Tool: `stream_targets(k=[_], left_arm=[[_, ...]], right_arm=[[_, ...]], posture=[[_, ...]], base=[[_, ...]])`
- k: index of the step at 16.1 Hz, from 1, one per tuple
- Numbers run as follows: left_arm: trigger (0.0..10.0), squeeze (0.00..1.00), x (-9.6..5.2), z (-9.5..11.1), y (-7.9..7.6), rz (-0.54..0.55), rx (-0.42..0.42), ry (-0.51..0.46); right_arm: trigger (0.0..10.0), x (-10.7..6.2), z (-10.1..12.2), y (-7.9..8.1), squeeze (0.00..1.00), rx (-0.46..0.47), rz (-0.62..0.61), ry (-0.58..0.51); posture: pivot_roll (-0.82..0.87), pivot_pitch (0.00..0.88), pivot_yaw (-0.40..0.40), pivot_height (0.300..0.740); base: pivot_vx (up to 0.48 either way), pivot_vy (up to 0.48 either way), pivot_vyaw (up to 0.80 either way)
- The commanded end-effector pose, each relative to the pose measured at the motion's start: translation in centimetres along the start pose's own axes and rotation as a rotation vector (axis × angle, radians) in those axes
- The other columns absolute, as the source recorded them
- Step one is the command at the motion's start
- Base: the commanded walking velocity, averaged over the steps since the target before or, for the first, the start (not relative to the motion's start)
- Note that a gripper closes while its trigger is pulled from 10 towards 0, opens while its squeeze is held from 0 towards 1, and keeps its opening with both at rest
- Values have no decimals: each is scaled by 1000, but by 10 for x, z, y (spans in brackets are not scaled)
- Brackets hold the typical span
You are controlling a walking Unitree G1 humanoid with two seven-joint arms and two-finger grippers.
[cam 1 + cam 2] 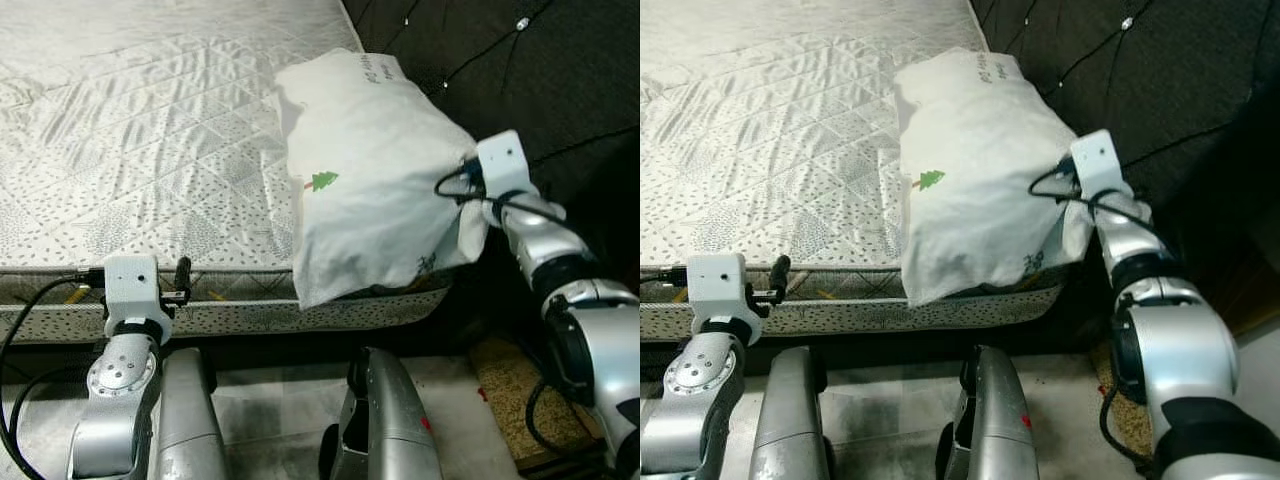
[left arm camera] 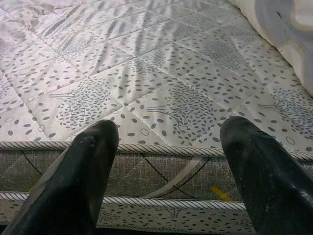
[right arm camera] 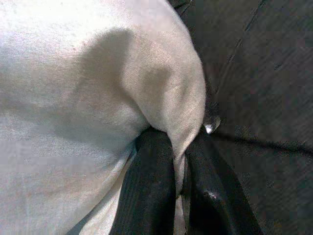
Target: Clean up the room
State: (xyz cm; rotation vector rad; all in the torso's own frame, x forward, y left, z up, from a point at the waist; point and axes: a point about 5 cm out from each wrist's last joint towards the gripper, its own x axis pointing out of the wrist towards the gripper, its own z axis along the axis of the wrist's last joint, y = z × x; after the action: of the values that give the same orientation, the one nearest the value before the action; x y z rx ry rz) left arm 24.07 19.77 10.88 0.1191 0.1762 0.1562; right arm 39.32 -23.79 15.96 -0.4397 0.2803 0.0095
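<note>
A white pillow [image 1: 370, 170] with a small green tree print lies at the right end of the quilted mattress [image 1: 150, 130], its near corner hanging over the front edge. My right gripper [image 3: 180, 171] is shut on the pillow's [image 3: 88, 98] right corner, pinching a fold of cloth between its black fingers [image 3: 151, 191], close to the dark headboard [image 1: 520, 70]. My left gripper [image 2: 166, 142] is open and empty, its fingers [image 2: 73, 181] level with the mattress's front edge [image 2: 161, 171], well left of the pillow.
The dark tufted headboard [image 1: 1140, 70] stands right behind the pillow and my right arm [image 1: 1160, 330]. Below the bed is pale floor [image 1: 270, 400] with a brown mat [image 1: 520, 400] at the right. My own legs [image 1: 390, 420] fill the near foreground.
</note>
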Motion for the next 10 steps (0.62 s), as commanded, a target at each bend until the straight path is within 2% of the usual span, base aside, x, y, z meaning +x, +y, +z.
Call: stream_targets(k=[1,2,4,7,10], left_arm=[[10000,0,1,1,-4,-6,-2,-3],[10000,0,2,1,-4,-5,0,-3],[10000,0,4,2,-2,-2,4,-5],[10000,0,4,3,0,3,10,-8],[10000,0,3,6,-2,-3,-16,-33]], right_arm=[[10000,-1,3,-8,1000,40,-15,-35],[10000,-1,-3,4,1000,60,28,-28],[10000,0,-5,16,1000,72,75,-31],[10000,0,-6,23,1000,69,85,-37],[10000,-1,-6,23,1000,134,39,-81]], posture=[[141,2,-157,527],[144,2,-155,527],[149,0,-153,527],[149,0,-148,527],[130,0,-136,527]], base=[[0,0,0],[0,0,0],[0,0,0],[0,0,0],[0,0,0]])
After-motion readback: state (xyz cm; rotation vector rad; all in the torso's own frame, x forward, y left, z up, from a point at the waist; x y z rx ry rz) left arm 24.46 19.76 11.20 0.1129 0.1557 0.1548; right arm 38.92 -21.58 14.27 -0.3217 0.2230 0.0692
